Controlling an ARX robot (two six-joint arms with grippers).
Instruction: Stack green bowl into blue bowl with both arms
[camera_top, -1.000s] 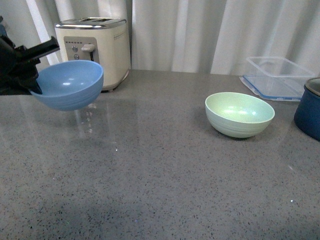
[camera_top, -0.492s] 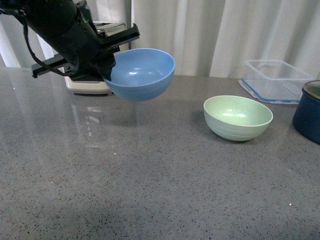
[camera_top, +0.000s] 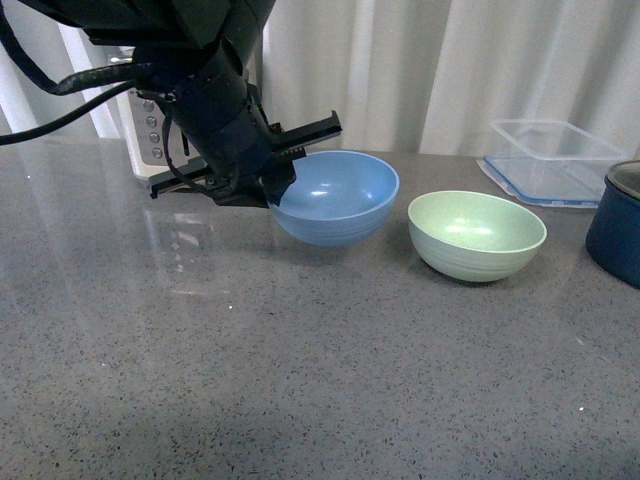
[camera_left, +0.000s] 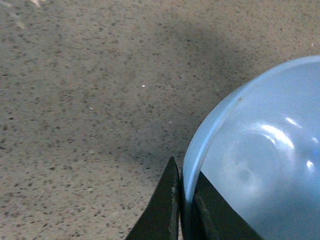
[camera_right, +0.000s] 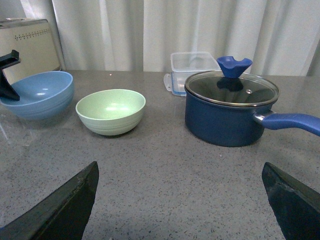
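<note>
1. Grey speckled counter (camera_top: 300, 400): carrying both bowls, with a toaster at the back left and a pot and a container off to the right.
2. Left arm (camera_top: 210, 90): at the far left edge a second ago, now leaning low over the middle and hiding most of the toaster (camera_top: 145, 140).
3. Dark blue lidded pot (camera_right: 227, 120) and clear container (camera_right: 195, 67): beyond the green bowl on the right, in the same places as before.
4. Blue bowl (camera_top: 340, 200): held high by the toaster a second ago, in mid-air nearer the middle half a second ago. Now brought down low, upright, just beside the green bowl with a small gap between them. Still held a little above the counter. By the look of it, the carry is nearly finished, with only the lowering to the counter and the letting go left.
5. Green bowl (camera_top: 477, 235): upright and empty on the counter, not moved.
6. Left tool (camera_left: 186, 172): clamped on the blue bowl's rim, one finger outside the wall and one inside.
7. Right tool (camera_right: 180, 167): spread wide, holding nothing, set back from both bowls and facing them. Probably next in line to take the green bowl and lower it into the blue one. Stacking not yet begun.
</note>
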